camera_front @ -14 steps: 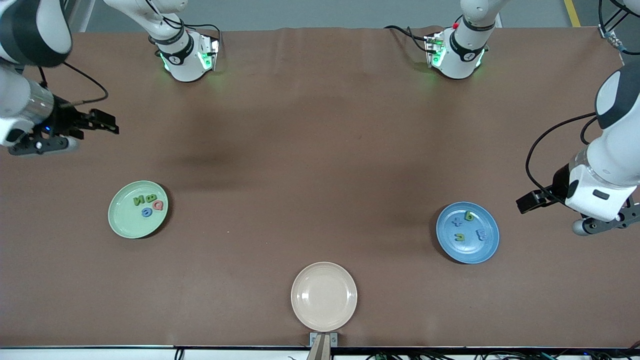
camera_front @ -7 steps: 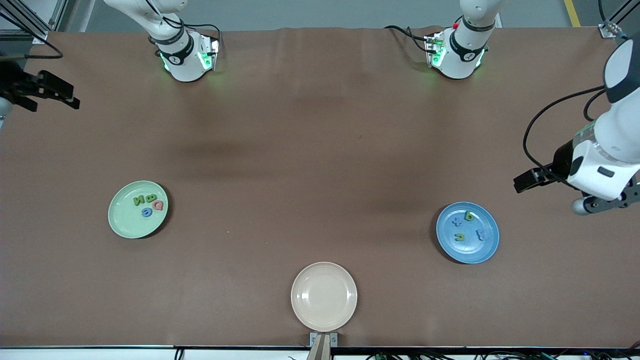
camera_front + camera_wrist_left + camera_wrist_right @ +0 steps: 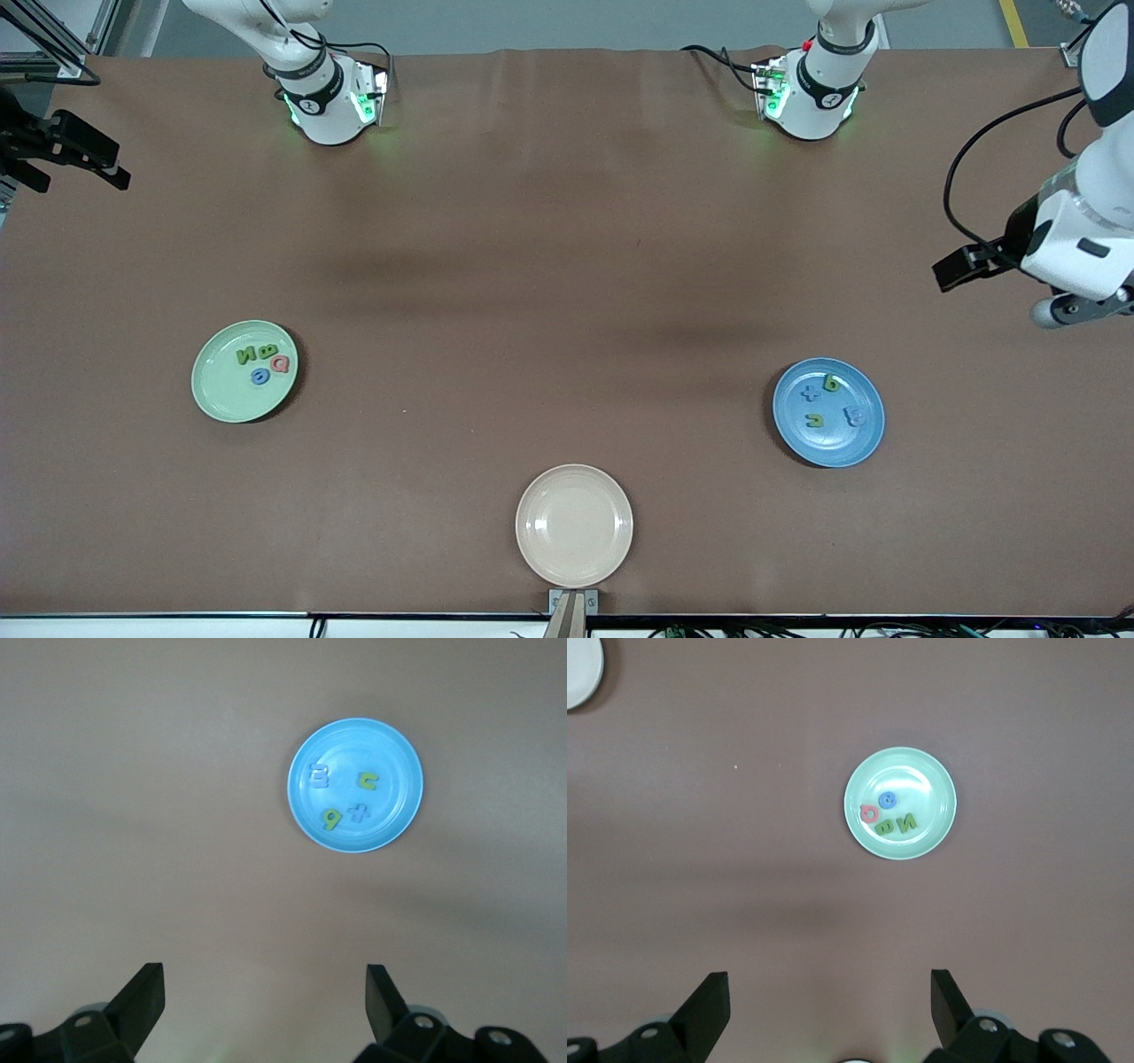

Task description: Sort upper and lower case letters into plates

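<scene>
We see the pale green plate (image 3: 244, 371) toward the right arm's end of the table, holding 4 letters (image 3: 263, 362). The blue plate (image 3: 828, 412) lies toward the left arm's end, also with 4 letters (image 3: 829, 401). Between them, nearer the front camera, sits the beige plate (image 3: 574, 525). The left gripper (image 3: 264, 1003) and the right gripper (image 3: 829, 1008) hang high above the brown table (image 3: 549, 266), each with fingers spread wide and holding nothing.

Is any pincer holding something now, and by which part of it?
Nothing is held. The left pincer and the right pincer are both open and empty, high above the table.
</scene>
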`<state>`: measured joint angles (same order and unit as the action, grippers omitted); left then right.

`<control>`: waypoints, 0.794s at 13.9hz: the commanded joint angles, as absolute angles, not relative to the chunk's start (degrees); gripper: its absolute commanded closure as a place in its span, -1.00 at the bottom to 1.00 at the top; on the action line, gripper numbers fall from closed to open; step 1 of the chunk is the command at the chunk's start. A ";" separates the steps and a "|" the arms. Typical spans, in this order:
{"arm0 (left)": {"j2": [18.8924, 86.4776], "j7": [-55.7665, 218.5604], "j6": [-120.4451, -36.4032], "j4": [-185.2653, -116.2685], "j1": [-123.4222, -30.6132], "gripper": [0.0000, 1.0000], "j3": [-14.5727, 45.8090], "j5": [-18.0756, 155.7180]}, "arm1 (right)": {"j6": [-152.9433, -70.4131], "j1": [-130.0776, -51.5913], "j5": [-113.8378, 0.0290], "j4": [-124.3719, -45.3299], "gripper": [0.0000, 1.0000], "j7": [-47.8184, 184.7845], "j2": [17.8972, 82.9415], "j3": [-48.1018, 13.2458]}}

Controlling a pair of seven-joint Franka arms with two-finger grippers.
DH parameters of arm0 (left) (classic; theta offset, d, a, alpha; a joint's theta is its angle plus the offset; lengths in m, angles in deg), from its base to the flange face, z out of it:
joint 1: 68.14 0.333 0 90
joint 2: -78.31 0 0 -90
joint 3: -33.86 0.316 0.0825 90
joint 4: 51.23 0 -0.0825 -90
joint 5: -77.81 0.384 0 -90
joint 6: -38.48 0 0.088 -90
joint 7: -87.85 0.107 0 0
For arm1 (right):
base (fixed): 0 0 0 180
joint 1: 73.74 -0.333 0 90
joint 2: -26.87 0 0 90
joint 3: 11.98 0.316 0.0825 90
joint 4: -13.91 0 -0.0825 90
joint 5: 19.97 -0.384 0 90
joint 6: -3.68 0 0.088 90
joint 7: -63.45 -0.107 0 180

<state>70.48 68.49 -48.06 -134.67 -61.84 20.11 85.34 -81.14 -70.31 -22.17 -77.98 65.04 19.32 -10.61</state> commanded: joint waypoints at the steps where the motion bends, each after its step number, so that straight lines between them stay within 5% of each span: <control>1: 73.82 71.23 -48.53 -137.36 -64.89 -1.00 26.90 81.08 | -82.27 -71.09 -22.78 -76.53 -1.00 63.72 20.54 -10.75; 11: 77.16 74.30 -48.72 -137.80 -66.83 -1.00 32.71 77.90 | -84.12 -72.33 -22.78 -74.87 -1.00 62.57 21.94 -10.92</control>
